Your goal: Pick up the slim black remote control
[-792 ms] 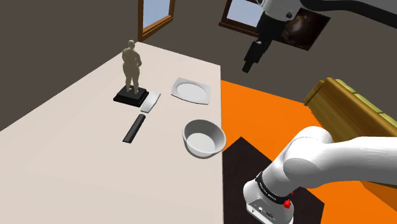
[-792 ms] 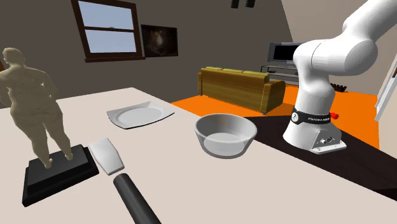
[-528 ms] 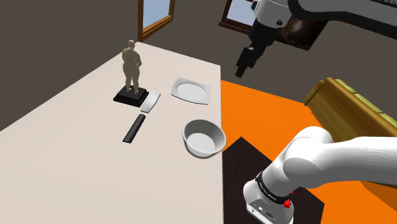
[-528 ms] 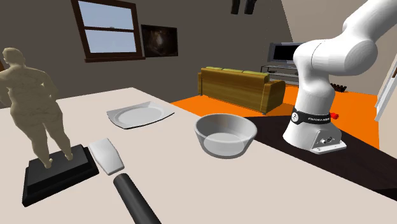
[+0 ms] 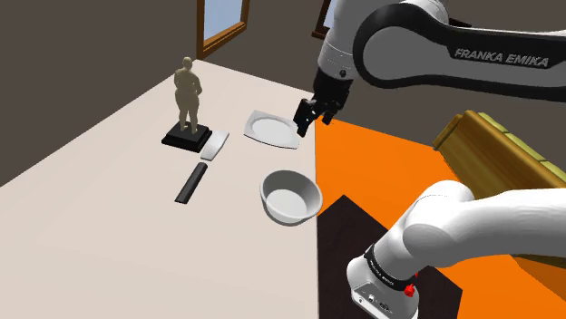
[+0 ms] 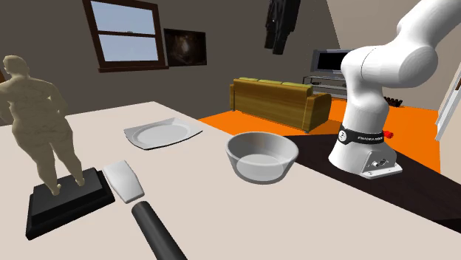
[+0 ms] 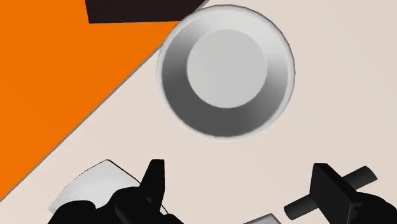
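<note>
Bare pale surface (image 5: 100, 172) flanks both long sides of the slim black bar-shaped remote (image 5: 190, 184). A tan figurine on a black base (image 5: 188, 104) and a flat grey wedge (image 5: 214, 145) stand near its far end; a round grey bowl (image 5: 290, 196) sits near the stand-side edge.

Arches white arm (image 5: 426, 45) high and forward, points gripper (image 5: 307, 118) downward in mid-air, holds fingers (image 7: 154, 181) wide apart, clasping nothing.

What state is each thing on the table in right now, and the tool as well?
Remote: lying flat on the table, untouched.
Bowl: upright, empty.
Plate: lying flat, empty.
Statue: standing upright.
Grey slab: lying flat beside the statue.
Tool: open, holding nothing, in the air near the plate.
</note>
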`<state>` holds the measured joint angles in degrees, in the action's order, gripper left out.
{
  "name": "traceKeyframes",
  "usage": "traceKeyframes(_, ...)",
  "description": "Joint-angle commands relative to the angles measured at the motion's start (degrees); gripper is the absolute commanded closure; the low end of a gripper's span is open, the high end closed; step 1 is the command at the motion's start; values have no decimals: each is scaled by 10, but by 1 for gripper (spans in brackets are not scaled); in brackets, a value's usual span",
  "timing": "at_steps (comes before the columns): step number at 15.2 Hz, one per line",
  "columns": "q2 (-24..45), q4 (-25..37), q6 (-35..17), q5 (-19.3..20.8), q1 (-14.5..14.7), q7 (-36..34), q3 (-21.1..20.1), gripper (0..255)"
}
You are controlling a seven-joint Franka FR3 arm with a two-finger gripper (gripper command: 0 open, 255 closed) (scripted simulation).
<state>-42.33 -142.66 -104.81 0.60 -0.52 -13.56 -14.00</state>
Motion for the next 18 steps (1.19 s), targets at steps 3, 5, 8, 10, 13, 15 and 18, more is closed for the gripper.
traceKeyframes(3, 54, -8, -65, -16, -12, -93, -52, 0)
traceKeyframes(5, 88, -8, -100, -19, -20, -139, -78, 0)
traceKeyframes(8, 145, -1, -150, -15, -38, -212, -119, 0)
traceKeyframes(10, 189, 10, -181, -4, -53, -263, -146, 0)
traceKeyframes(13, 261, 34, -223, 29, -79, -348, -187, 0)
traceKeyframes(15, 313, 55, -246, 64, -97, -411, -212, 0)
traceKeyframes(18, 400, 95, -269, 135, -116, -516, -239, 0)
